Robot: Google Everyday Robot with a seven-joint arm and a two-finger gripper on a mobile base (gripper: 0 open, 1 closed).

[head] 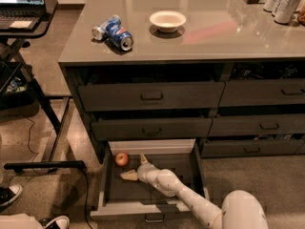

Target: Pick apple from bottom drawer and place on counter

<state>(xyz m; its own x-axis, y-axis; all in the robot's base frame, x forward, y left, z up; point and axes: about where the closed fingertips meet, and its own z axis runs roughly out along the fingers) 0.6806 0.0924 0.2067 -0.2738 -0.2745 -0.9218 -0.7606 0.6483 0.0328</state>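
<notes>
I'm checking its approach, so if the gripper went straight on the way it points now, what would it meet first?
Probably the apple. The gripper sits open inside the bottom drawer, aimed toward its back-left corner where the apple lies; depth is hard to judge.

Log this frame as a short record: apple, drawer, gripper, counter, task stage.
apple: on the floor of the drawer, back left corner
drawer: bottom of the left stack, pulled out
gripper: inside the drawer, just right of the apple, fingers open, holding nothing
counter: carries two blue cans lying on their sides, a white bowl and upright cans at the far right
task stage: apple not yet grasped, not yet on the counter
</notes>
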